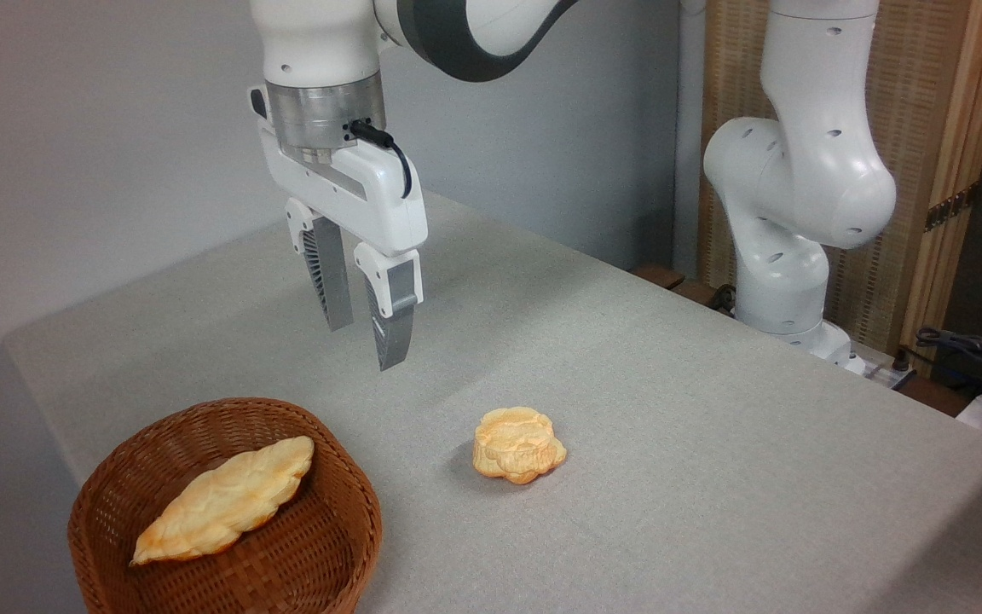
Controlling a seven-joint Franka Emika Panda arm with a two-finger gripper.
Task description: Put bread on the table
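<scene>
- The bread is long, flat and leaf-shaped, golden-orange in colour with a bumpy surface and pointed ends.
- It lies inside the brown wicker basket at the near left corner of the scene, and it reaches almost from one side of the basket to the other.
- Its far right tip leans up against the inner wall of the basket, and its near left tip points down toward the floor of the basket.
- The basket stands on the table, which is covered with a light grey, finely textured cloth.
- The gripper hangs in the air above the table, behind the basket and a little to the right of it, and it points downward.
- Its two fingers are apart with a wide gap between them, and they hold nothing.
- A small round bun with a flower shape sits on the cloth to the right of the basket, well apart from it.
- The white base of the arm stands at the far right edge of the table.
</scene>
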